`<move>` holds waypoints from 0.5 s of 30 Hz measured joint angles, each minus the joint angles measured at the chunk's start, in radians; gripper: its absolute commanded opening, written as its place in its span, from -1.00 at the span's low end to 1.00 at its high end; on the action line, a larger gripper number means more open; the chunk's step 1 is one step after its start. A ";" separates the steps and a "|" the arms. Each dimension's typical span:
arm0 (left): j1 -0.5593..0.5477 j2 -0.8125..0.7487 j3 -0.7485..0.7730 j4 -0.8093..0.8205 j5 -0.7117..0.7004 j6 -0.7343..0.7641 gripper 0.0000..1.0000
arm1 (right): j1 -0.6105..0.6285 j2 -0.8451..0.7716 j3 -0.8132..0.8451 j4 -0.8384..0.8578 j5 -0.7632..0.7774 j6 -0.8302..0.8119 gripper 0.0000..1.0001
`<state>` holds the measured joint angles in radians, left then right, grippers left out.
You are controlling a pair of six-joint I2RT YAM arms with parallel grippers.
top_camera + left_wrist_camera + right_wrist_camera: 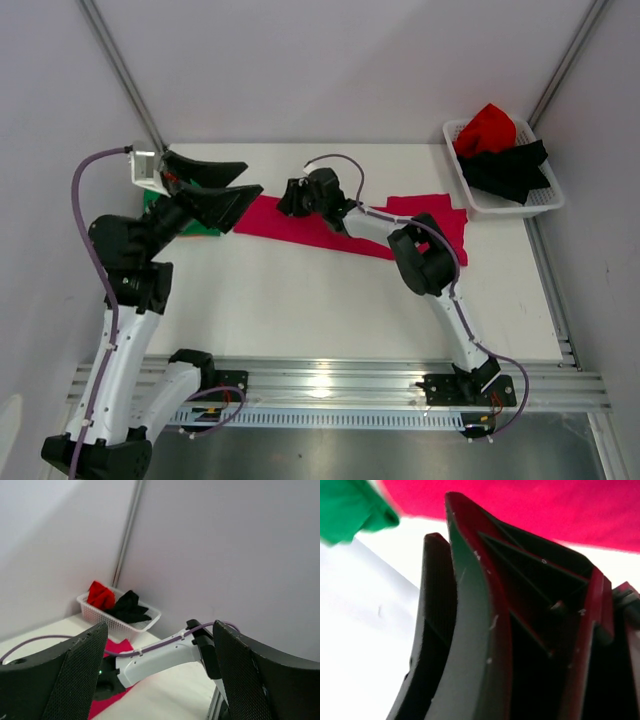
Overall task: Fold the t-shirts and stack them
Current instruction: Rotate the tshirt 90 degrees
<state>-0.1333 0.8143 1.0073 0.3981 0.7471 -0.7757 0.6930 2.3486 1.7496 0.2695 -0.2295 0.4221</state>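
Top external: one pink shirt (275,222), centre; one green (150,203), nine o'clock; one red (487,128), one black (510,168) in basket (500,210), two o'clock; left gripper (252,178) jaws spread wide; right gripper (288,202) jaws, cannot tell.

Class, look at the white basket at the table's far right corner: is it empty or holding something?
Holding: a red shirt and a black shirt lie bunched inside the basket.

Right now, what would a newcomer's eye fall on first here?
A magenta-pink t-shirt lies spread across the table, under the right arm. At the far right corner, a white basket holds a red shirt and a black shirt. The left claw hangs wide open at the left.
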 measured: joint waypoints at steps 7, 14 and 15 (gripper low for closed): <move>0.000 0.015 -0.046 -0.187 -0.056 0.077 0.76 | 0.006 0.091 0.054 -0.089 0.023 0.032 -0.28; 0.000 -0.010 -0.047 -0.245 -0.078 0.112 0.76 | 0.021 0.103 0.064 -0.124 0.062 0.054 -0.28; 0.000 -0.014 -0.047 -0.246 -0.081 0.115 0.76 | 0.024 0.103 0.064 -0.125 0.068 0.055 -0.29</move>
<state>-0.1333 0.8001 0.9607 0.1520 0.6659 -0.6609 0.7174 2.4519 1.8137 0.1448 -0.1616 0.4770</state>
